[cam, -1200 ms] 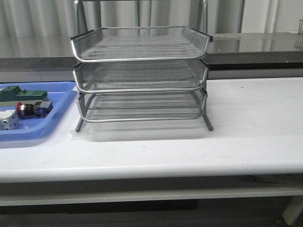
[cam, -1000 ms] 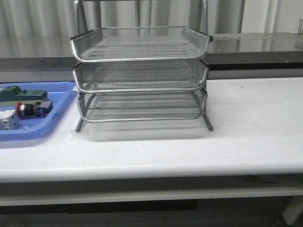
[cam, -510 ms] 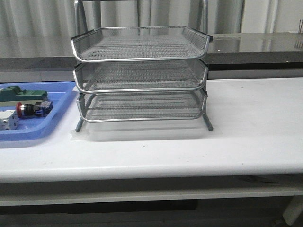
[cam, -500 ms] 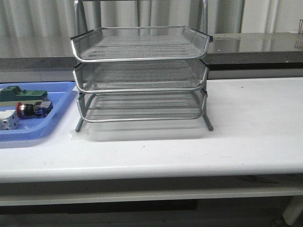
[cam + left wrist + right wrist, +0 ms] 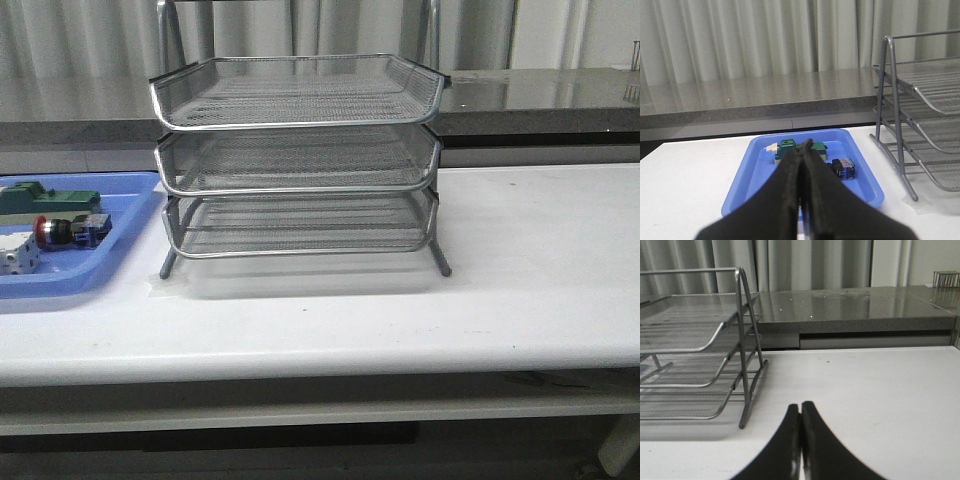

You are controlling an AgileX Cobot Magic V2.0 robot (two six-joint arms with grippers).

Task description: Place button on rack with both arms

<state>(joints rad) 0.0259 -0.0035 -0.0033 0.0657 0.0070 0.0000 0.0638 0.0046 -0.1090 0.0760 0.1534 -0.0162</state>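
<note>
No brand, label or writing could be read anywhere in the three views.

The white table [image 5: 540,290] carried everything, with a grey counter [image 5: 560,100] and pale curtains [image 5: 740,40] behind it. The rack [image 5: 297,160] stood near the middle of the table on its splayed legs, all three mesh tiers bare as far as the front view showed. Just beside it, on the robot's left, lay a blue tray [image 5: 110,255], its near corner close to the rack's front leg but apart from it.

In that tray sat the green-and-cream block [image 5: 45,198] at the back, the button [image 5: 70,231] lying on its side just in front of it, red cap pointing away from the rack, and a white cube [image 5: 15,255] nearest the table's front edge.

The front view showed neither arm. The left wrist view showed the left gripper [image 5: 802,160] with its fingers pressed together, holding nothing, above the table short of the tray; the fingers hid the button's red cap, leaving only its black-and-blue body visible. The right wrist view showed the right gripper [image 5: 800,412] likewise closed on nothing, over bare table on the rack's other side, and a small wire object [image 5: 946,279] on the counter too small to make out.
</note>
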